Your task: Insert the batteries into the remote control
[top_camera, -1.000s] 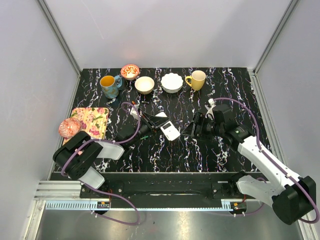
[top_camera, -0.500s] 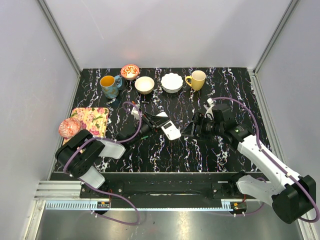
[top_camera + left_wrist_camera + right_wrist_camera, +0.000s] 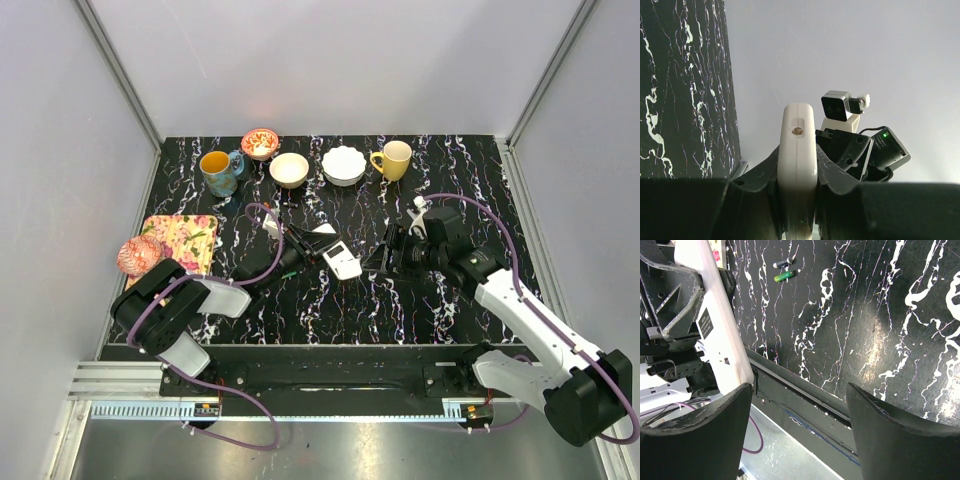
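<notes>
My left gripper (image 3: pixel 318 250) is shut on the remote control (image 3: pixel 343 262) and holds it mid-table with its white back showing. In the left wrist view the remote's white edge (image 3: pixel 797 130) stands clamped between both fingers (image 3: pixel 757 175). My right gripper (image 3: pixel 378 262) is open and empty just right of the remote. In the right wrist view its fingers (image 3: pixel 705 425) are spread wide, with the remote's white back (image 3: pixel 715 315) at the left finger. A green battery (image 3: pixel 785 276) and a dark battery (image 3: pixel 782 262) lie side by side on the black table beyond.
Along the back stand a blue mug (image 3: pixel 219 171), a red patterned bowl (image 3: pixel 260 143), a cream bowl (image 3: pixel 289 169), a white bowl (image 3: pixel 343 165) and a yellow mug (image 3: pixel 394 159). A floral mat (image 3: pixel 183 240) and a pink ball (image 3: pixel 138 255) lie at the left.
Almost nothing: the left arm has shifted slightly, still gripping the remote. The right gripper stays open beside it.
</notes>
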